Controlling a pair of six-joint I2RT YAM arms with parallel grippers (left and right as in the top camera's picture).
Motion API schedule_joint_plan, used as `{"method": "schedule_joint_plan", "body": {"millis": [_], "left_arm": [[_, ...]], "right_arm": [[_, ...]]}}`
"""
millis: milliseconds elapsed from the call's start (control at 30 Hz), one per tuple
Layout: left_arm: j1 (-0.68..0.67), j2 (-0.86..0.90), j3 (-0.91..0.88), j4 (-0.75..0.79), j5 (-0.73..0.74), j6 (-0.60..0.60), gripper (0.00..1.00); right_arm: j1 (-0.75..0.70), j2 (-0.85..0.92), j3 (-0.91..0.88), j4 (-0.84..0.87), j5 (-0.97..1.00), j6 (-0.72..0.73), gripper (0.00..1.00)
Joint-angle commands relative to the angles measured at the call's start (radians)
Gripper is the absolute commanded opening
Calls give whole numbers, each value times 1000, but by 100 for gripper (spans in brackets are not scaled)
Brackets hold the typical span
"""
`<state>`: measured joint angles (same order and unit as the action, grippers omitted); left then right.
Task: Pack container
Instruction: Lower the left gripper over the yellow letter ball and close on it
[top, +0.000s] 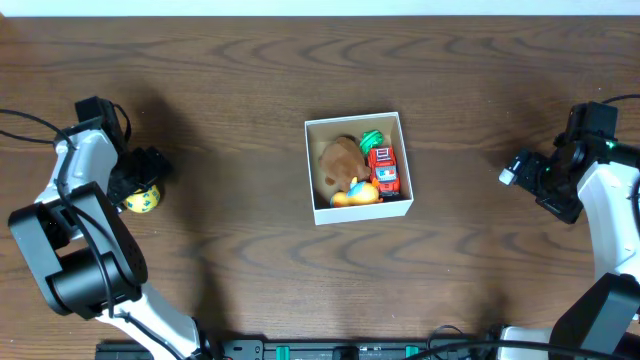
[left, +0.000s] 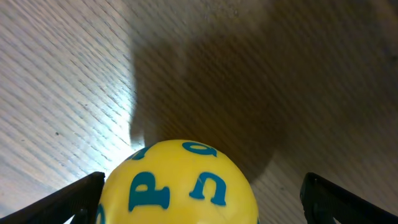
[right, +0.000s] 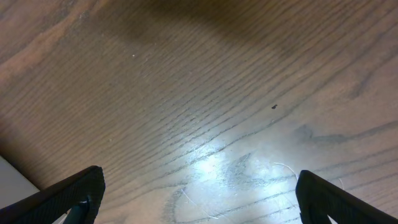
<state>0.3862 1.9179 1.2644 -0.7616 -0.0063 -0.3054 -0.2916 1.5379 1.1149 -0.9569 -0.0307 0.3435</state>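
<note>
Our left gripper (left: 202, 200) stands wide around a yellow plastic ball with blue letters (left: 180, 183), and its right finger (left: 339, 200) is clear of the ball. Our right gripper (right: 199, 200) hangs wide over the brown wooden worktop (right: 205, 93). Farther off, at mid-worktop, the small square white cardboard container (top: 365, 212) holds a brown plush toy (top: 340, 160), a red toy car (top: 384, 168) and a yellow-orange toy (top: 355, 194).

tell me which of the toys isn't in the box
The yellow ball with blue letters, between the left claw's fingers; the red truck, brown plush and others sit inside the container.
</note>
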Motion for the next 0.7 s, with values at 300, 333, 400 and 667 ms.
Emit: {"method": "schedule_joint_plan", "body": {"millis": [300, 333, 400, 667], "left_arm": [[5, 24, -12, -16, -1, 17, 80], [5, 24, -12, -18, -1, 17, 76], [5, 24, -12, -21, 0, 17, 73], [5, 23, -11, -37, -1, 17, 44]], "right_arm": [[-2, 3, -4, -1, 0, -20, 99], [-2, 3, -4, -1, 0, -19, 99], [-2, 3, -4, -1, 0, -19, 99], [-2, 3, -4, 0, 1, -20, 99]]}}
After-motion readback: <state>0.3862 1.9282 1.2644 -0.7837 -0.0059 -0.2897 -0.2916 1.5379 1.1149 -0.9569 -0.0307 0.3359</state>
